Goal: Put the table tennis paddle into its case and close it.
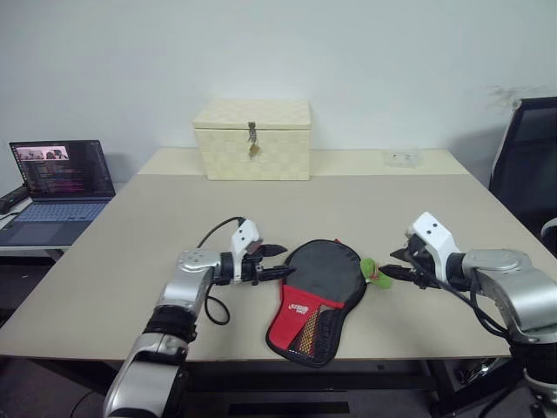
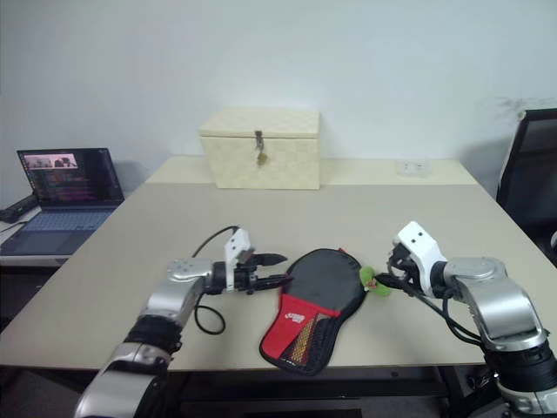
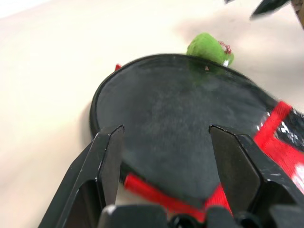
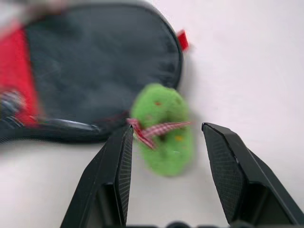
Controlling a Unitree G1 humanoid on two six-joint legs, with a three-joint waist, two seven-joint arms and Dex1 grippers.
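- left eye view: the case lies flat on the table near the middle of its front edge, its round black end toward the far edge and its red panel with mesh toward the front edge. the case looks closed; the table tennis paddle cannot be made out.
- left eye view: a small green fuzzy charm lies on the table, touching the right rim of the case.
- left eye view: the left gripper sits just beside the left rim of the case, pointing right, fingers apart and empty. the right gripper sits just right of the charm, pointing left; its fingers look parted, holding nothing.
- right eye view: a cream woven box with a metal latch stands near the far edge, at the centre. a small clear object lies near the far right corner. an open laptop rests on a separate surface beyond the left edge. a black chair stands beyond the right edge.
- left wrist view: the two black fingers stand well apart, framing the round black end of the case without gripping it. the charm lies at the opposite rim.
- right wrist view: the two black fingers stand apart on either side of the charm, which carries a red checked ribbon. whether either finger touches the charm cannot be told. the case lies just past the charm.
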